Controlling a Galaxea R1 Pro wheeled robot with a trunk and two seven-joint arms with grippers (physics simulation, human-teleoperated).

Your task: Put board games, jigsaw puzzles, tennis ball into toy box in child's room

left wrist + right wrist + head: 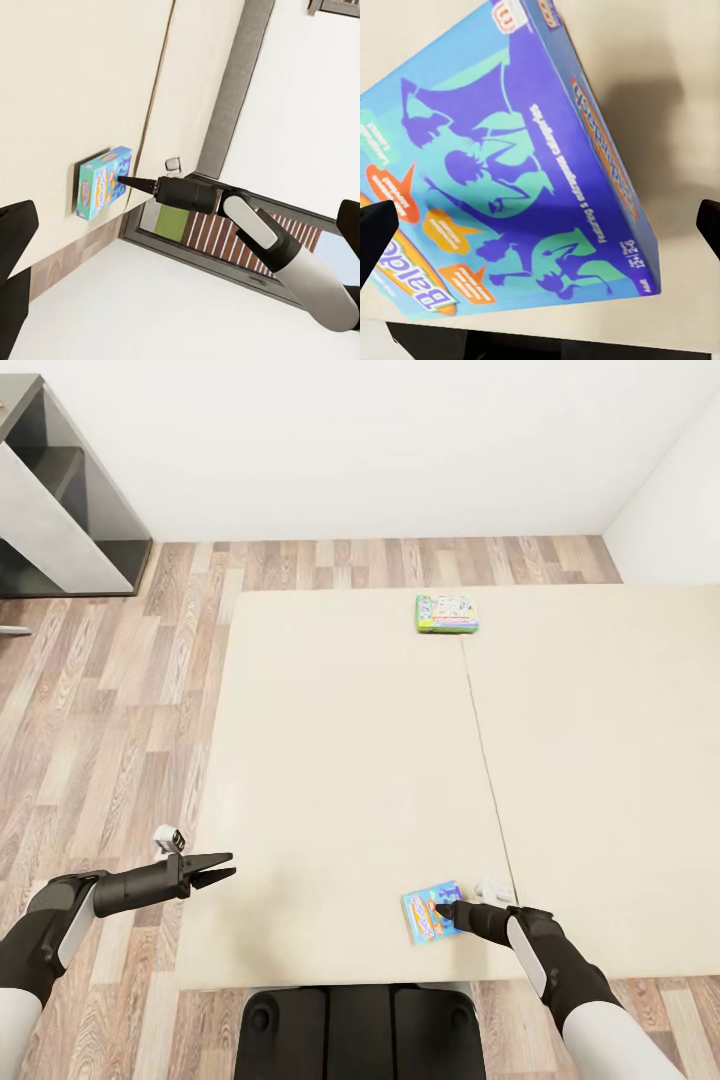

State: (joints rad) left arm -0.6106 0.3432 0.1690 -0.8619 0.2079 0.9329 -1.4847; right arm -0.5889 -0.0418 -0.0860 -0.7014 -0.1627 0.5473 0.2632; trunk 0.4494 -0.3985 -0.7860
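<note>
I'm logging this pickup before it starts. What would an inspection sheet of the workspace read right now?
Surface: cream bed, a seam running down the cover.
Job's things: blue game lies flat near the bed's close edge; green game lies flat at the far edge.
Clutter: nothing seen.
Grippers: right pincer at the blue game, fingers either side of it in its wrist view, open; left pincer open, over the bed's left edge, holding nothing.
Cables: nothing seen.
Surroundings: wood floor, white walls, dark shelf unit at far left.
</note>
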